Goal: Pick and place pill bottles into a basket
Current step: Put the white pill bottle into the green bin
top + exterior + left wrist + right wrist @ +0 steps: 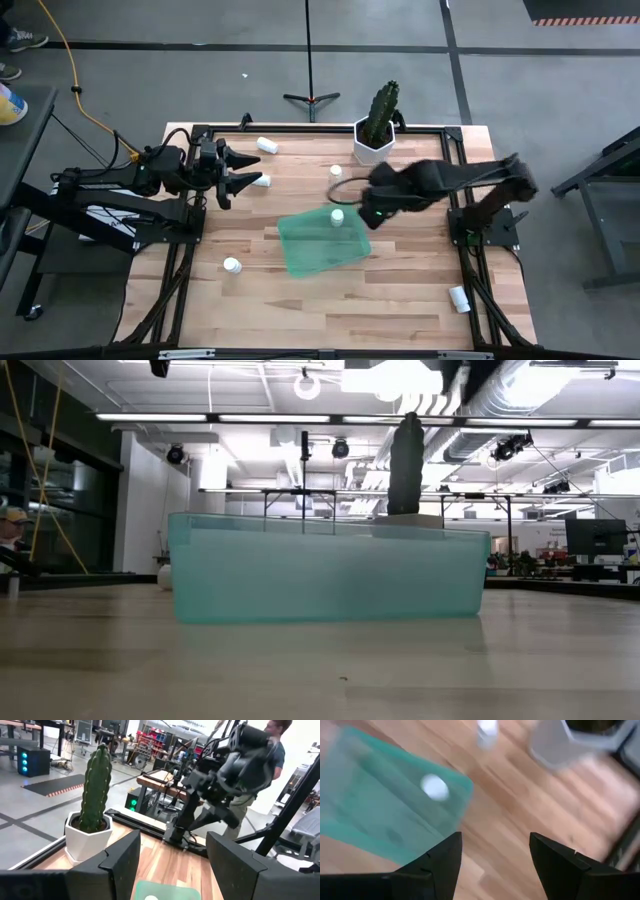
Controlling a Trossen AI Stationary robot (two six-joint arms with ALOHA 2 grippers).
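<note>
The basket [318,245] is a shallow teal tray lying flat on the wooden table's middle. One white pill bottle [337,216] stands upright inside it near its far right corner, also seen as a bottle [435,787] in the right wrist view. My right gripper [362,212] hovers open above that corner, pointing steeply down, with nothing between its fingers [445,855]. My left gripper [243,168] waits open and level at the table's far left, holding nothing. Several other pill bottles lie loose on the table, one [335,171] just beyond the basket.
A cactus in a white hexagonal pot [375,140] stands at the far edge, right of centre. Loose bottles lie at the far left [267,144], beside my left gripper [262,181], at the near left [232,265] and at the near right [459,298]. A person [272,740] stands beyond the table.
</note>
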